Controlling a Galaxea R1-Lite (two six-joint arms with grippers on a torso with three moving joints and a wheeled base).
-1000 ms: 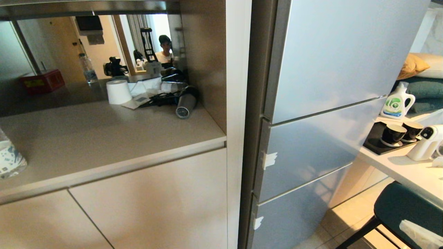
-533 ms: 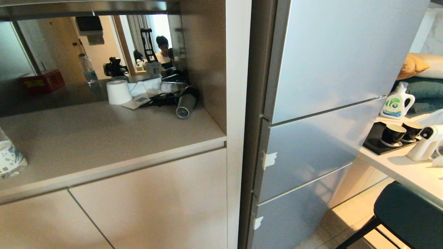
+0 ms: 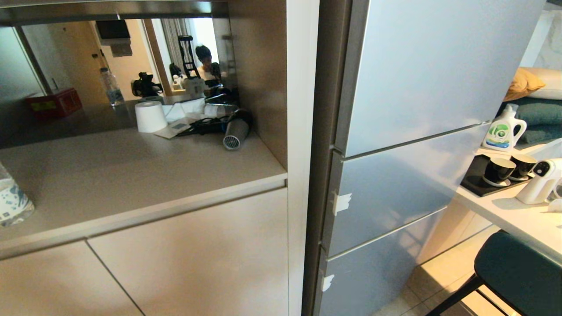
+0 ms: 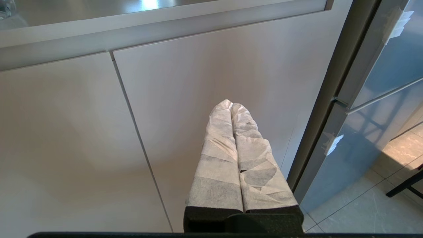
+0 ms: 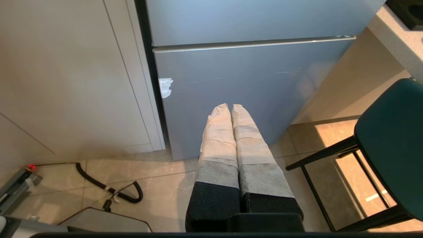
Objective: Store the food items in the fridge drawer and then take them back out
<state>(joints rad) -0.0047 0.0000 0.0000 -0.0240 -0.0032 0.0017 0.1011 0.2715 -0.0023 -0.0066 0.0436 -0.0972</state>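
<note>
Both tools are seen pinched closed, nothing held: left tool is aimed at the cabinet door, right tool at the fridge's bottom panel, all panels closed.

Smooth, faintly glossy grey metal on the fridge front. Matt beige cabinet doors and counter. Wrinkled white cloth wrapping on gripper fingers. Polished stone floor tiles. Glossy plastic detergent bottle.

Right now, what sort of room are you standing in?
Probably a small apartment or hotel-suite kitchenette: a tall grey fridge with closed doors stands beside a beige counter over cabinets, and coffee cups sit on a side table near a detergent bottle.
</note>
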